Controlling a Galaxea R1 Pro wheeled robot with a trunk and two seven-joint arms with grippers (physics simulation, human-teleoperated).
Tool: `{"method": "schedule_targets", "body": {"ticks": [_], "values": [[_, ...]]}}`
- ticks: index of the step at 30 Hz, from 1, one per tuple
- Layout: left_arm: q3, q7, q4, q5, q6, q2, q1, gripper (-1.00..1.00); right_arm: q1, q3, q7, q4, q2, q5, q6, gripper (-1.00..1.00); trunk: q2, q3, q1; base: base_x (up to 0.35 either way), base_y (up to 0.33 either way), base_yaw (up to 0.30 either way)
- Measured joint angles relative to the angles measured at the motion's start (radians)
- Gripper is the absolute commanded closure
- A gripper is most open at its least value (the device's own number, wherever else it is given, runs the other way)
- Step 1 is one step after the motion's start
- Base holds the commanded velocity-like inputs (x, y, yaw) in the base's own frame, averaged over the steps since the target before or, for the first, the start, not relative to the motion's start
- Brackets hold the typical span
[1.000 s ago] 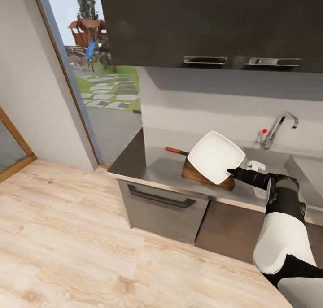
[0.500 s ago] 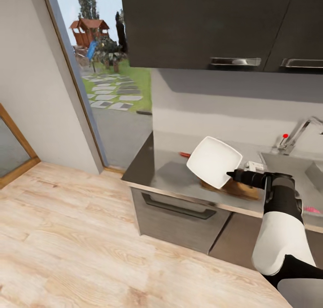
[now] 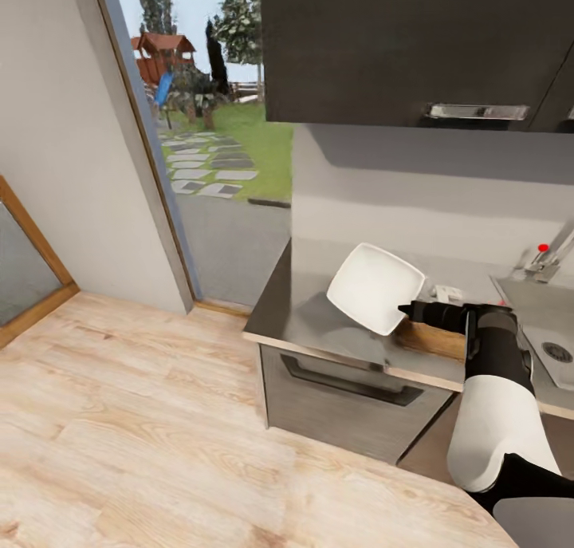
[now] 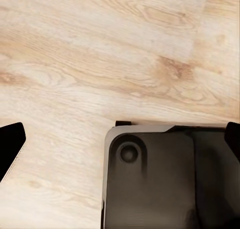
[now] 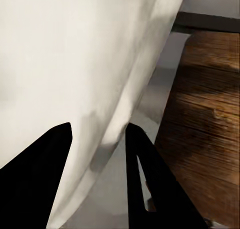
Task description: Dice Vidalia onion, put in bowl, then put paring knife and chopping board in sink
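At the far left of the head view a glass door [image 3: 215, 157] opened onto a garden, with pale wood floor [image 3: 119, 420] running across the lower left. Right of centre, the bowl [image 3: 373, 286] hung tilted above the grey countertop [image 3: 307, 317], its hollow turned toward the camera and its corners set like a diamond: one pointing to the upper left of the frame, the opposite one down toward the right. No writing or brand could be read on it. The right gripper [image 3: 406, 309] had its black fingers clamped on that lower-right rim (in the right wrist view the white rim [image 5: 125, 104] ran between the two dark fingers [image 5: 150, 179]). Just behind and below the gripper lay the chopping board [image 3: 434, 339], its long axis running roughly left to right along the counter edge. At the far right edge sat the sink [image 3: 550, 341], with the faucet's red knob [image 3: 544, 247] above it.

The left gripper [image 4: 120, 139] pointed down at the floor, its fingertips wide apart at opposite edges of its wrist view.
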Motion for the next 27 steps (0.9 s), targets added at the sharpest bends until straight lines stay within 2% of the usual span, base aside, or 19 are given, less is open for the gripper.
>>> {"method": "schedule_targets", "body": {"ticks": [6,12,14,18,21,23,25,27], "values": [[-0.001,0.000,0.005,-0.001,0.000,0.000,0.000,-1.00,0.000,0.008,0.000,0.001,0.003,0.036,0.000,1.00,0.000,0.000,0.000,0.001,0.283,0.000],[-0.001,0.000,0.018,-0.001,0.000,0.000,0.000,-1.00,0.000,0.011,0.000,0.003,0.015,0.070,0.001,1.00,0.000,0.000,0.000,0.000,0.069,0.000],[-0.001,0.000,0.022,-0.001,0.000,-0.001,0.000,-1.00,0.000,0.030,0.000,0.002,0.018,0.087,0.002,1.00,0.000,0.000,0.000,0.000,0.007,0.000],[-0.001,0.000,0.038,-0.002,0.000,-0.002,0.000,-1.00,0.000,0.080,0.000,0.007,0.019,0.094,0.003,1.00,0.000,0.000,0.000,0.000,0.002,0.000],[0.000,0.000,0.055,-0.002,0.000,-0.004,0.000,-1.00,0.000,0.137,0.001,0.008,0.020,0.093,0.015,1.00,0.000,0.000,0.000,0.000,0.000,0.000],[0.000,0.000,0.063,-0.003,0.000,-0.004,0.000,-1.00,-0.001,0.238,-0.001,0.008,0.020,0.090,0.057,1.00,0.000,0.000,0.000,0.000,0.000,0.000],[0.000,0.000,0.067,-0.003,0.001,-0.005,0.000,-1.00,-0.001,0.285,-0.003,0.008,0.020,0.094,0.084,1.00,0.000,0.000,0.000,0.000,0.000,0.000],[0.000,0.000,0.077,-0.003,0.001,-0.006,0.000,-1.00,-0.004,0.348,-0.003,0.008,0.021,0.091,0.154,1.00,0.000,0.000,0.000,0.000,0.000,0.000]]}}
